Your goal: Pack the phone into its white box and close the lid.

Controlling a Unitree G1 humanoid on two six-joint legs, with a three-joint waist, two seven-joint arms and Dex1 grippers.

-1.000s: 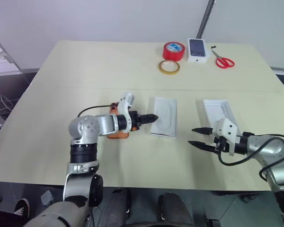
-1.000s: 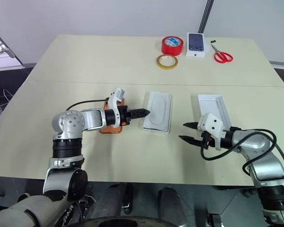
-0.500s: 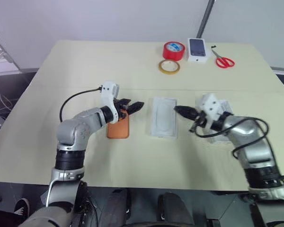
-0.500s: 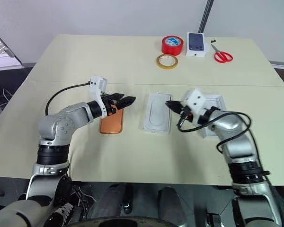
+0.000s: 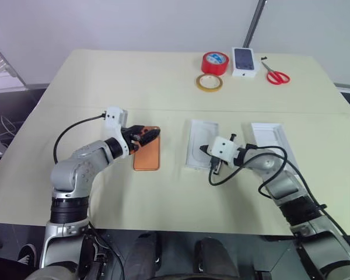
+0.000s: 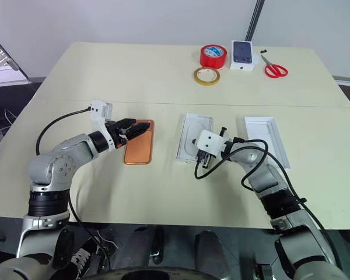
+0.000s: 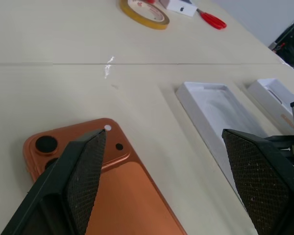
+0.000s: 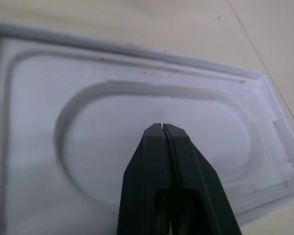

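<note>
Phone [image 5: 146, 154] flat, back up, on counter [image 5: 105, 87] mid-left, toward near edge. Judged stiff, dense, glossy, slippery; grip across long edges, clear of camera cluster. Left gripper [image 7: 161, 161] wide open, empty, beside phone's far end. Right gripper [image 8: 161, 128] shut, empty, over white insert [image 6: 193, 137] with oval recess. White box [image 5: 270, 140] toward counter's right edge; thin card, light, crushable.

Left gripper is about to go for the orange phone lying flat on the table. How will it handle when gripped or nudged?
The phone looks like a rigid slab, so it probably won't flex. It lies flat, camera side up, on the smooth table, so a nudge would likely slide it, not tip it. Its back looks smooth and its edges thin, so the open left gripper may slip.
</note>
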